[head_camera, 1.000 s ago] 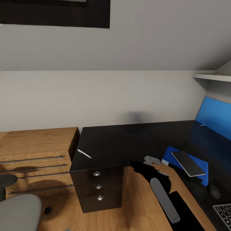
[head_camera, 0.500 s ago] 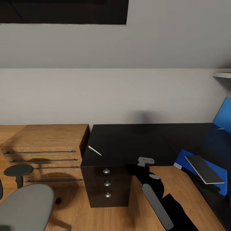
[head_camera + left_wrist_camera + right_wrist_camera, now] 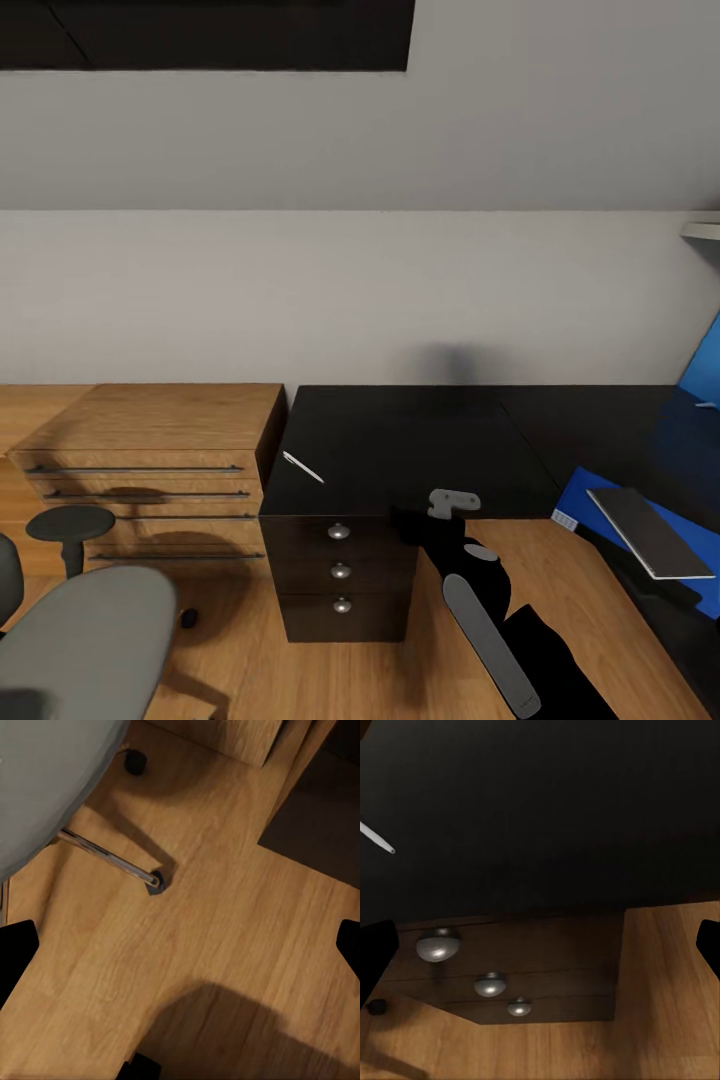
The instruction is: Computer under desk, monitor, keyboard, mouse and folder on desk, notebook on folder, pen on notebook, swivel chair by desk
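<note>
Pen (image 3: 302,467) lies on the desk (image 3: 400,440) above 3 knobbed drawers (image 3: 341,570) — no readable writing; both claws spread wide.

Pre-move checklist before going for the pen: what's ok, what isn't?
1. Pen located: ok, lying flat on the black desk near its left edge above the drawers.
2. Right gripper free: ok, fingers apart, nothing between them.
3. Left gripper empty: ok, over bare floor beside the swivel chair.
4. Notebook stacked on folder: ok.
5. Path from right gripper to pen: ok, bare desktop between.
6. Chair next to desk: not ok, standing off by the wooden dresser.
</note>
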{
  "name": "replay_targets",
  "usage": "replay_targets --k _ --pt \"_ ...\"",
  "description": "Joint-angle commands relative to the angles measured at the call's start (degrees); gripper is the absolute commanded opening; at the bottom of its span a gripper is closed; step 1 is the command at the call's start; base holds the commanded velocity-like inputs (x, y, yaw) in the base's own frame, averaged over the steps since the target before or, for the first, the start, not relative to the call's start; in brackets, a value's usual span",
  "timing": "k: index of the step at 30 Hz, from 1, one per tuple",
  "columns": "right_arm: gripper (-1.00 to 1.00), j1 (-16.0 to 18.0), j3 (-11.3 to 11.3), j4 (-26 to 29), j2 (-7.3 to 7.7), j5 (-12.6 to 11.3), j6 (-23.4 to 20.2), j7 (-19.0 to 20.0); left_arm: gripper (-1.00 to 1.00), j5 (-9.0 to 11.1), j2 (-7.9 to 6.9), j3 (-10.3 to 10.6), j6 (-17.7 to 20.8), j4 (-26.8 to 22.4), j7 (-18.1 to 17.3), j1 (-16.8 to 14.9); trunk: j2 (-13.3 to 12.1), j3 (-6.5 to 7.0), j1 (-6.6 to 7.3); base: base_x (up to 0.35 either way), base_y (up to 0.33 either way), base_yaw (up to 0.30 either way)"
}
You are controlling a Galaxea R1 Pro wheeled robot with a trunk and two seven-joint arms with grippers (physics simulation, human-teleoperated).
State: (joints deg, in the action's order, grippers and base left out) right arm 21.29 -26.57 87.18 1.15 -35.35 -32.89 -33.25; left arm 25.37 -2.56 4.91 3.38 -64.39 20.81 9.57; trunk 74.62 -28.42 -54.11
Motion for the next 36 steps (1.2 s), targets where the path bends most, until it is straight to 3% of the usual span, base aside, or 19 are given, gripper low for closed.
replay_targets --k 1,13,26,36 --pt "1.00 0.07 -0.14 0.08 0.04 -0.51 -0.07 -0.58 1.00 0.30 -0.07 0.19 0.22 -0.14 0.45 0.01 0.04 -0.05 0.00 0.000 0.000 0.000" --pt "1.00 0.07 -0.15 0.01 0.01 -0.43 0.00 -0.60 1.00 0.29 -0.07 0.19 0.22 0.20 0.46 0.01 0.04 -0.05 0.00 0.000 0.000 0.044" --pt "1.00 0.07 -0.15 -0.03 0.07 -0.34 0.02 -0.59 1.00 0.30 0.01 0.18 0.22 0.99 0.46 0.01 0.04 -0.05 0.00 0.009 0.000 0.255" --pt "1.00 0.07 -0.15 -0.08 0.15 -0.48 -0.07 -0.54 1.00 0.36 0.01 0.18 0.22 1.11 0.46 0.01 0.04 -0.05 0.00 0.246 0.000 0.274"
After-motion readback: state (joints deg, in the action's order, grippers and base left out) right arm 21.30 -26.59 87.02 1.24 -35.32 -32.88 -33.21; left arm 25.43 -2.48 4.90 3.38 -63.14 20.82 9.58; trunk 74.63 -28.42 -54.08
